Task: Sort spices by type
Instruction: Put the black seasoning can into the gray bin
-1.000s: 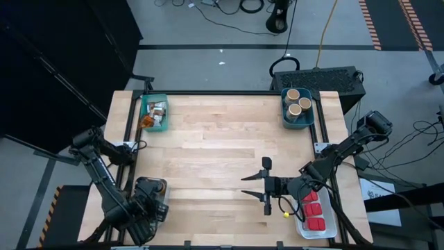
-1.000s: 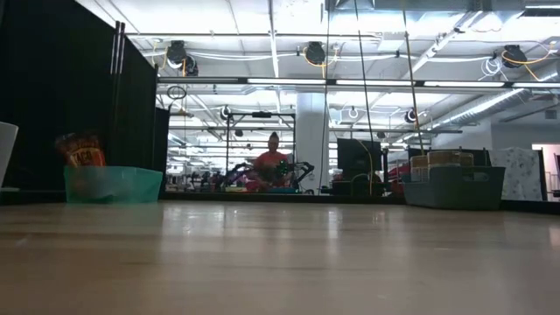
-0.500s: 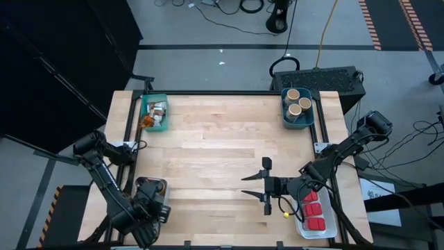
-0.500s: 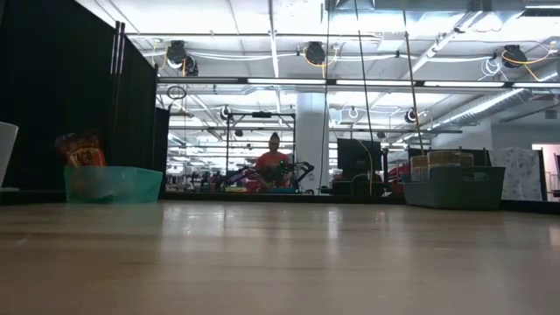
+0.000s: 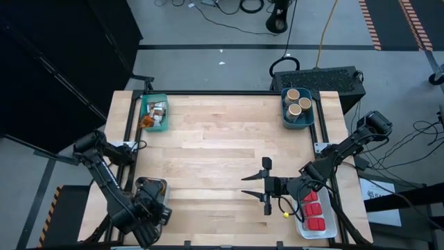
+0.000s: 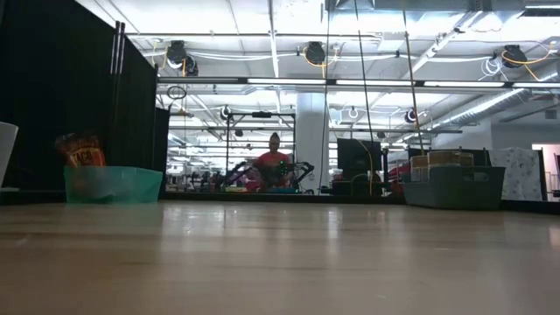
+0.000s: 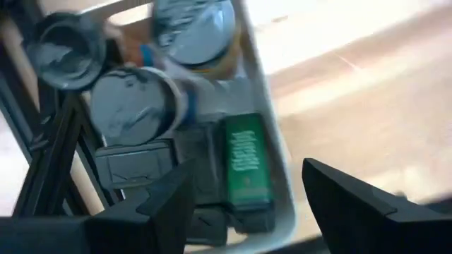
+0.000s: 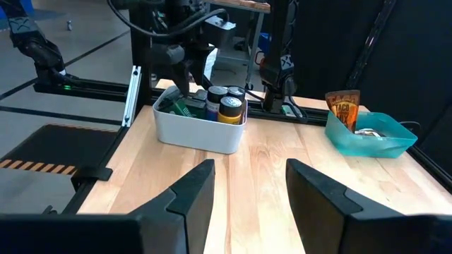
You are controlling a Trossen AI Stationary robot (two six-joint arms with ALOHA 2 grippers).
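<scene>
A white bin [image 8: 201, 132] at the table's near left corner holds several dark-lidded jars [image 7: 134, 106] and a dark tin with a green label [image 7: 247, 164]. My left gripper [image 7: 247, 175] hangs above this bin, pointing down. It is open, and the green-labelled tin lies in the bin below the gap. My right gripper [image 5: 264, 186] stands open above the table's near right part. It points level toward the left edge with nothing between its fingers [image 8: 194, 190].
A teal bin [image 5: 154, 122] at the far left holds brown-orange packets [image 8: 344, 106]. A teal bin [image 5: 297, 119] at the far right holds tan cylinders [image 5: 300, 104]. A clear bin [image 5: 326, 221] at the near right holds red tins [image 5: 313, 208]. Bare wood lies between them.
</scene>
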